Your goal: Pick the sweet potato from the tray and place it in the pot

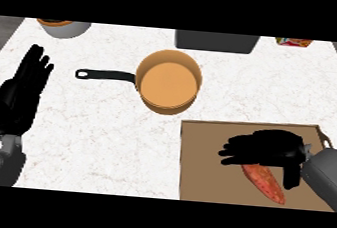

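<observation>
Right hand (pixel 266 148) over sweet potato (pixel 267 184) on tray (pixel 197 158) at 5 o'clock
Its grip could not be told; left hand (pixel 21 92) rested at 9 o'clock, fingers straight; pot (pixel 169 81) at 12.

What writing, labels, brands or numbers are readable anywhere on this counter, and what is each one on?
No text here can be read.
The colourful packet at the counter's far edge: red and yellow print, cut off by the view and too small to read.
The pot, tray, sweet potato and dark grey box: no markings show.
</observation>
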